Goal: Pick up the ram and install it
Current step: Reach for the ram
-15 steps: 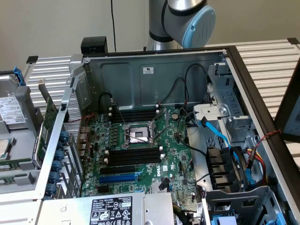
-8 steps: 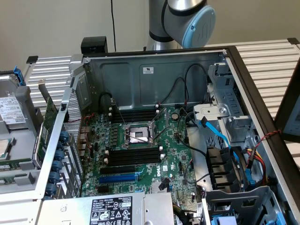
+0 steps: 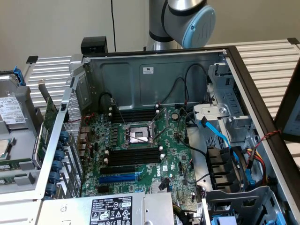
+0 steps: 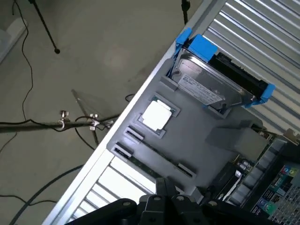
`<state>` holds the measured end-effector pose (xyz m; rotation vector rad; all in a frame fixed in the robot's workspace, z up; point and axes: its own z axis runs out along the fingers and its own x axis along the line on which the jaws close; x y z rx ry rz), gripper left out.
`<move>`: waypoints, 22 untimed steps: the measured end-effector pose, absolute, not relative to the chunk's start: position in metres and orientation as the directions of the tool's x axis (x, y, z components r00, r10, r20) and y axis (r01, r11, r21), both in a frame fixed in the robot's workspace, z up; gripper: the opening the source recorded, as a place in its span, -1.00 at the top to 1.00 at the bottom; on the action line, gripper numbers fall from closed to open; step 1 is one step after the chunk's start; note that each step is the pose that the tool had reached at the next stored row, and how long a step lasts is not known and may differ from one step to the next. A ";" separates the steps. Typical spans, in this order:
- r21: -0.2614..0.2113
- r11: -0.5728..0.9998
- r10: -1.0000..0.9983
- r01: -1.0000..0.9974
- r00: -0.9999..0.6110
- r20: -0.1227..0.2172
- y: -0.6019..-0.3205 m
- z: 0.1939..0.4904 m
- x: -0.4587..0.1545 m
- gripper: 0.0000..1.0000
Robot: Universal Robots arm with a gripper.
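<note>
The ram [image 4: 151, 159] is a long, thin green stick standing on its long edge in a groove of the grey parts tray [image 4: 211, 122], between two small end clips. My gripper [image 4: 165, 186] hangs above the tray's near edge, high above the ram. Its black fingers are shut with nothing between them. In the exterior view, the open computer case [image 3: 154, 70] holds the green motherboard [image 3: 173, 154], whose long black memory slots [image 3: 133, 154] lie beside the processor socket [image 3: 138, 134].
On the tray sit a hard drive in a blue caddy [image 4: 206, 86] and a square silver processor chip [image 4: 157, 115]. A green expansion card [image 3: 47, 117] stands at the case's left wall. Cables and a drive cage [image 3: 225, 164] crowd the case's right side. Slatted table [image 3: 267, 61] lies around it.
</note>
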<state>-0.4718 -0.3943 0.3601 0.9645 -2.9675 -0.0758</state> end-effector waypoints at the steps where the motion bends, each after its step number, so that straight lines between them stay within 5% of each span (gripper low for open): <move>1: 0.052 0.798 -0.602 -0.601 -0.798 0.004 -0.394 0.360 -0.472 0.80; 22: 0.054 0.515 -0.857 -0.855 -0.516 0.002 -0.394 0.357 -0.472 0.80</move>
